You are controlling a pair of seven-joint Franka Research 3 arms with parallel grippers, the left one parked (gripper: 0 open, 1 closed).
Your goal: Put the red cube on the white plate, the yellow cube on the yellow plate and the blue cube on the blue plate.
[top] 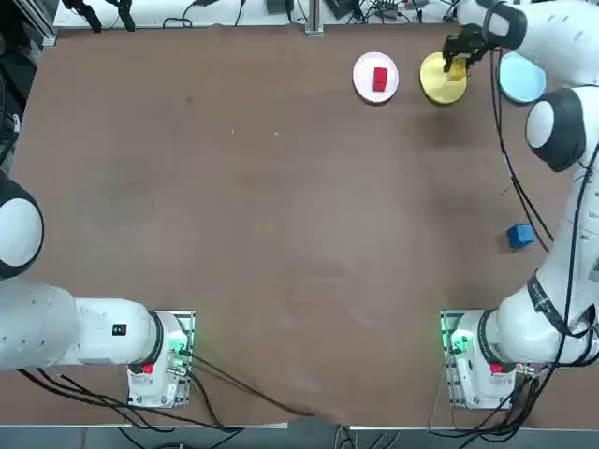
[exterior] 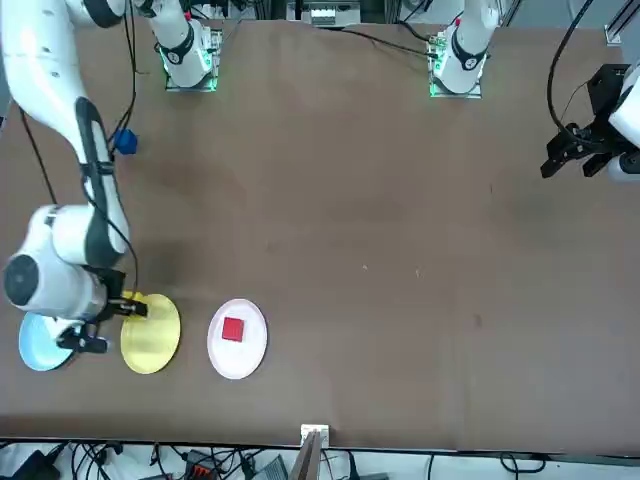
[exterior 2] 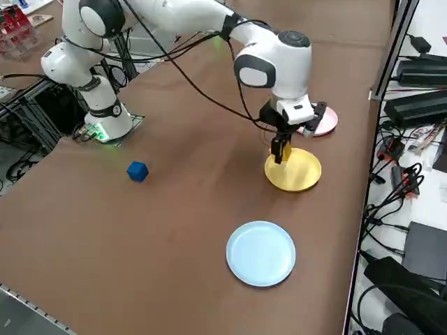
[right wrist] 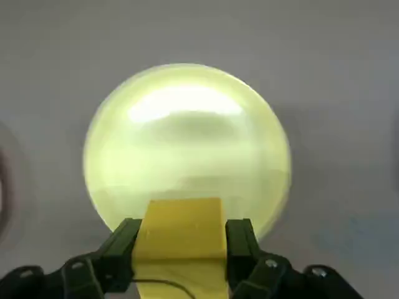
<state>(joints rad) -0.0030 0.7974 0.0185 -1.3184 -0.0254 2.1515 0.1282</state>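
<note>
- Risk: the right gripper [right wrist: 182, 240] holds the yellow cube [right wrist: 182, 237] above the near rim of the yellow plate [right wrist: 187, 143], not its centre. Letting go here could land the cube on the rim, so it tips or slides onto the table.
- Risk: in the right side view the cube looks clear of the plate surface. Dropped from that height it may bounce or roll off.
- Risk: the white plate [top: 360, 86] sits just beside the yellow one, upper right of the top view. A sideways drift during descent could nudge it and shift the red cube [top: 379, 79] already on it.
- Gripper: fingers clenched on the yellow cube, one pad on each side face, jaws only cube-wide. Nothing else touched, as far as I can tell.
- Blue cube [top: 520, 235] sits on bare table at the right edge of the top view, well apart from the blue plate [top: 524, 82], which is empty in the upper right corner.
</note>
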